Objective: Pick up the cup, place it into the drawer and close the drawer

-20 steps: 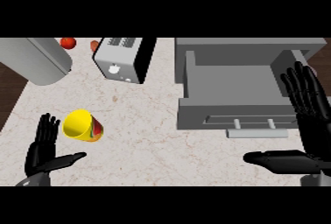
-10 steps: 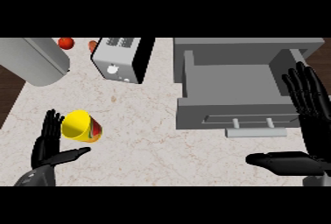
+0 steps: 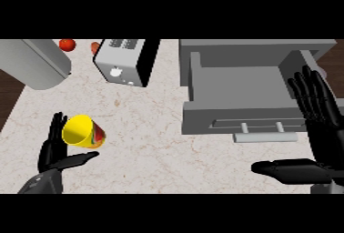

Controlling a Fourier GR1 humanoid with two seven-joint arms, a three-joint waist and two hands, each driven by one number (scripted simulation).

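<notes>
I see the open left hand (image 3: 57, 152) beside the upright yellow cup (image 3: 82, 132); a nudge could tip it over. The right hand (image 3: 316, 116) rests open.

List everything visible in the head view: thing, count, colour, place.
cup: 1, yellow with red on its side, standing upright on the counter at lower left
drawer: 1, grey, open, upper right, handle toward the robot
toaster: 1, silver and black, top centre-left
cylinder: 1, grey, top left corner
round items: 2, red, top edge beside the toaster, one partly hidden
counter: 1, beige marbled
left robot hand: 1, black, open, beside the cup
right robot hand: 1, black, open, right edge
</notes>
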